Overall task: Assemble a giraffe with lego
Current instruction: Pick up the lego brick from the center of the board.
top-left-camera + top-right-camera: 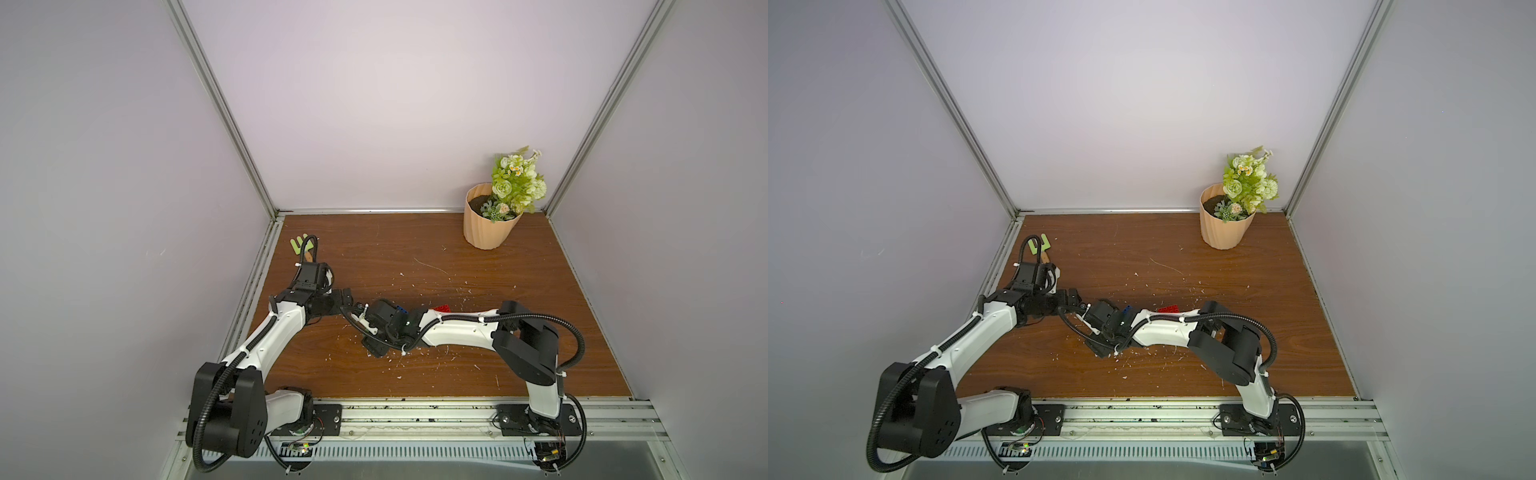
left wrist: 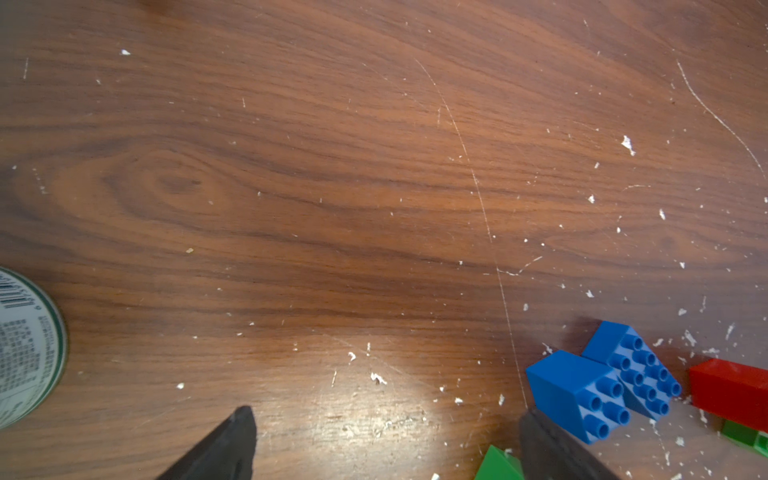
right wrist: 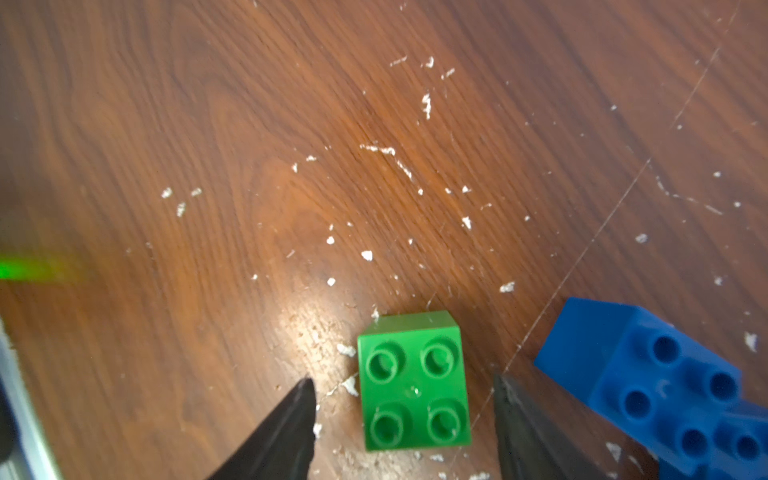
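No giraffe figure is in view; the lego lies as loose bricks at mid-table. A green square brick (image 3: 413, 380) sits studs-up on the wood between the fingers of my right gripper (image 3: 403, 386), which is open, with a gap on each side of the brick. A blue brick (image 3: 648, 374) lies just beyond one finger. My left gripper (image 2: 390, 419) is open over bare wood, and a green brick corner (image 2: 498, 463) shows beside one finger. Two blue bricks (image 2: 577, 395) stand studs-up. Next to them a red brick (image 2: 731, 390) rests against a green one (image 2: 744, 434). In both top views the arms hide most bricks, leaving only blue (image 1: 401, 309) and red (image 1: 442, 309) showing.
A peach pot of flowers (image 1: 490, 226) stands at the back right. A green toy rake (image 1: 300, 246) lies at the back left behind my left arm. A round tin (image 2: 25, 345) shows in the left wrist view. White crumbs litter the wooden table (image 1: 415, 257), and walls close three sides.
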Available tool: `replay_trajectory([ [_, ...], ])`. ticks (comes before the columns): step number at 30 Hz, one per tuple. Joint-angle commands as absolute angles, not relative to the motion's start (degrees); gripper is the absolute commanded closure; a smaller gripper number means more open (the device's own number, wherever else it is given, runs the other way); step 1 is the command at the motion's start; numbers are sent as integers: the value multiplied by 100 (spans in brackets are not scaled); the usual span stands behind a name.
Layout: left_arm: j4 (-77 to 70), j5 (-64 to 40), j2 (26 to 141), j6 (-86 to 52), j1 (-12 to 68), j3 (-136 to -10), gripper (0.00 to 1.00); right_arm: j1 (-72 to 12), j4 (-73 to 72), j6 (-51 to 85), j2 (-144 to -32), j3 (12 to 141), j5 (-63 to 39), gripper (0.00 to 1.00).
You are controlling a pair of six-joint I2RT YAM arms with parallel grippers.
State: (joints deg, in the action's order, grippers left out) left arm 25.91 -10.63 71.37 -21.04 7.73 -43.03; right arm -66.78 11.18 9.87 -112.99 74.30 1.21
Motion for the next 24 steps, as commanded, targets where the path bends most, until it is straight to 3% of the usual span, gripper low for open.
replay_trajectory([
  [1,2698,-1082,7067,-2193,714,-4369,0,-6714,945,1020,-11185,7625,254,36],
  [12,2584,-1510,7120,-2022,711,-4348,1,-6705,1138,1406,-10596,7430,765,68],
  [19,2416,-1897,7012,-1986,759,-4268,0,-6601,1768,1898,-9960,7324,1164,72],
  [24,2235,-2282,6928,-1926,1274,-4264,1,-6073,2558,2452,-9227,7087,1482,72],
])
